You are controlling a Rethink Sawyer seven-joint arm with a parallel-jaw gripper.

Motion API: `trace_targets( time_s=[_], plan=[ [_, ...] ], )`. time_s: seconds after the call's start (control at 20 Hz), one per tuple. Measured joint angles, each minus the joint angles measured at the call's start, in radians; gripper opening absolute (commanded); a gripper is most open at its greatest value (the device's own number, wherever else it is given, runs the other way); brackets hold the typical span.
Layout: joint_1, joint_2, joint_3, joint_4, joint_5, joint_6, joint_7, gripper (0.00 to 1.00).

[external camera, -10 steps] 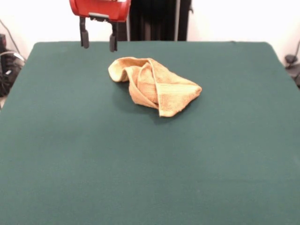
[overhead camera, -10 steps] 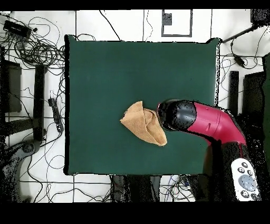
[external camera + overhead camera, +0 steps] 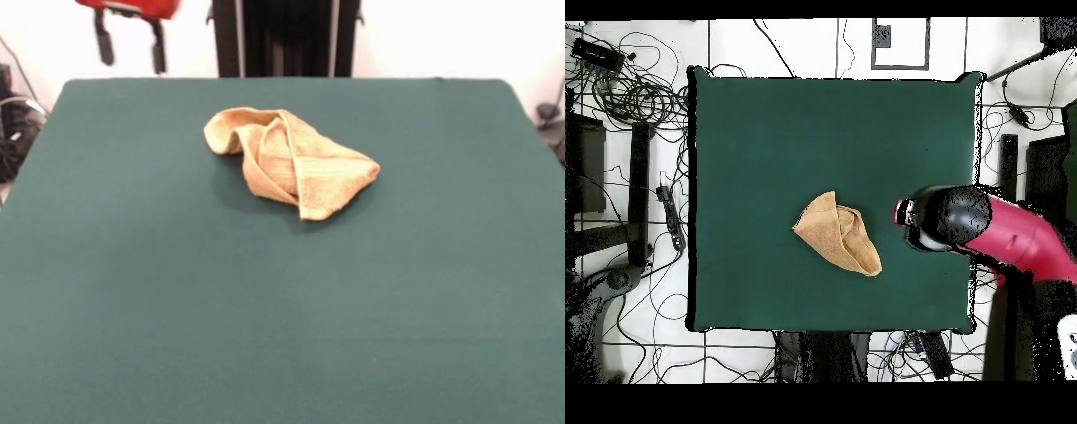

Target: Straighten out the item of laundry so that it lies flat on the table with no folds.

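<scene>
The golden yellow-orange towel (image 3: 290, 161) lies crumpled and folded over itself on the dark green table (image 3: 265, 300), a little toward the robot's side of the middle. It also shows in the overhead view (image 3: 837, 233). My gripper (image 3: 131, 49) hangs open and empty above the table's far left corner in the front view, well apart from the towel. In the overhead view the red and black arm (image 3: 980, 228) sits over the table's right part, right of the towel, and hides the gripper.
Cables and dark equipment (image 3: 625, 90) lie on the floor around the table in the overhead view. The robot's black pedestal (image 3: 282, 35) stands behind the table's far edge.
The gripper has moved up and to the left in the front view, away from the towel. In the overhead view the arm has drawn back to the right. The towel has not moved.
</scene>
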Motion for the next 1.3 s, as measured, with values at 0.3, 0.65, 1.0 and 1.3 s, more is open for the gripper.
trace_targets(
  time_s=[0.3, 0.65, 1.0, 1.3],
  plan=[
    [-0.033, 0.004, 0.0, -0.131, 0.0, 0.147, 0.0, 1.0],
    [-0.033, 0.041, 0.002, -0.273, -0.001, 0.195, 0.0, 1.0],
    [-0.027, 0.08, 0.002, -0.347, -0.002, 0.195, 0.0, 1.0],
    [-0.019, 0.195, 0.008, -0.448, -0.003, 0.196, 0.0, 1.0]
  ],
)
